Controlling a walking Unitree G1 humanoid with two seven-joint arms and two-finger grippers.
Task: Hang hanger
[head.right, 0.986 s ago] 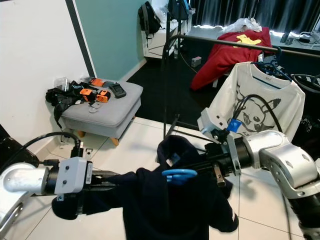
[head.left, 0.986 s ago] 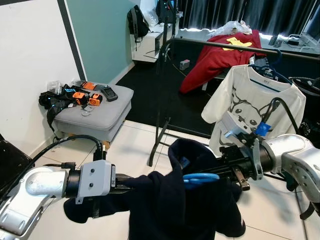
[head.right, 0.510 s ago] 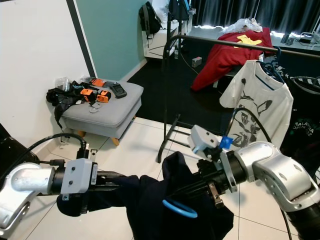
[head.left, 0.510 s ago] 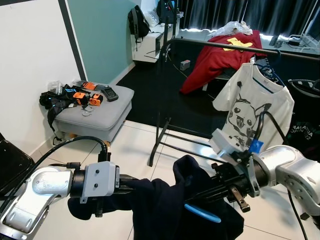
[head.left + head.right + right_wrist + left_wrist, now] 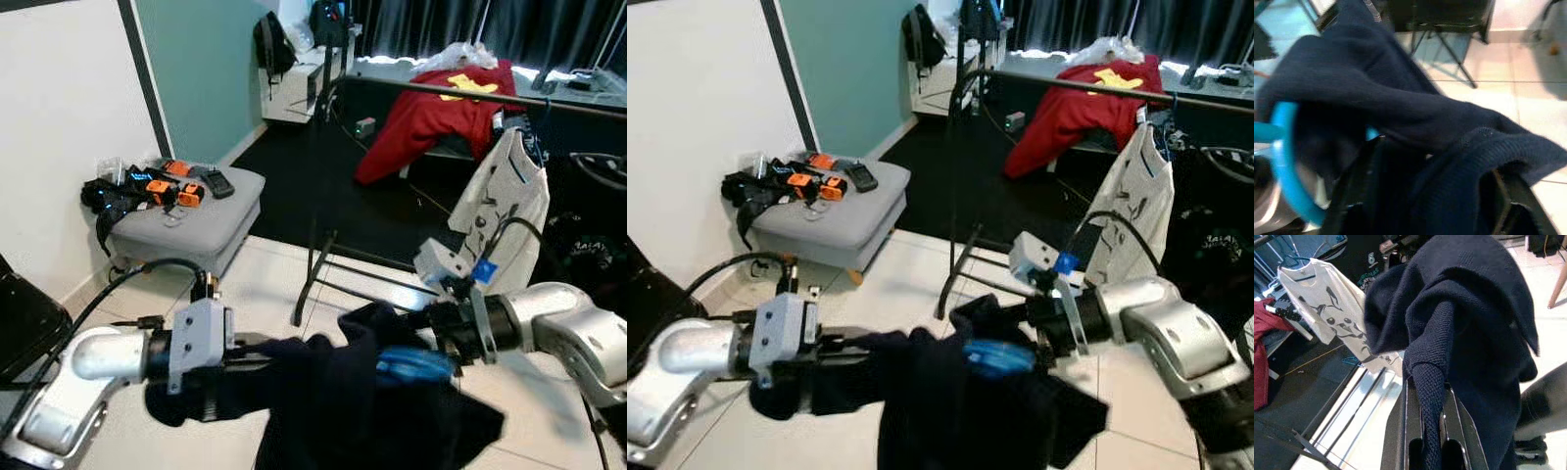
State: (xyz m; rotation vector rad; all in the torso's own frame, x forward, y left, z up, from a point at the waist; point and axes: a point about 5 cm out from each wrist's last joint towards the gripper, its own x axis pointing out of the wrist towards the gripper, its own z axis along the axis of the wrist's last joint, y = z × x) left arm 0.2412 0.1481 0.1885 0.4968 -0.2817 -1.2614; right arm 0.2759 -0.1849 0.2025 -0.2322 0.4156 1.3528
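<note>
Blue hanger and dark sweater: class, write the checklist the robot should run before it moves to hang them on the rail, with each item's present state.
1. Left gripper pinches the dark sweater: ok.
2. Right gripper has firm hold of the blue hanger: cannot tell, fabric covers the fingers.
3. Hanger seated inside the sweater's shoulders: cannot tell, bunched cloth hides it.
4. Hook free to catch the rail: cannot tell.
5. Free space on the black rail left of the white T-shirt: ok.

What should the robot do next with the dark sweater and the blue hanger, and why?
Probably finish seating the hanger in the sweater before lifting both up toward the black clothes rail. The dark navy knitted sweater hangs low between the left gripper and right gripper, and the blue plastic hanger still shows partly outside the cloth.
</note>
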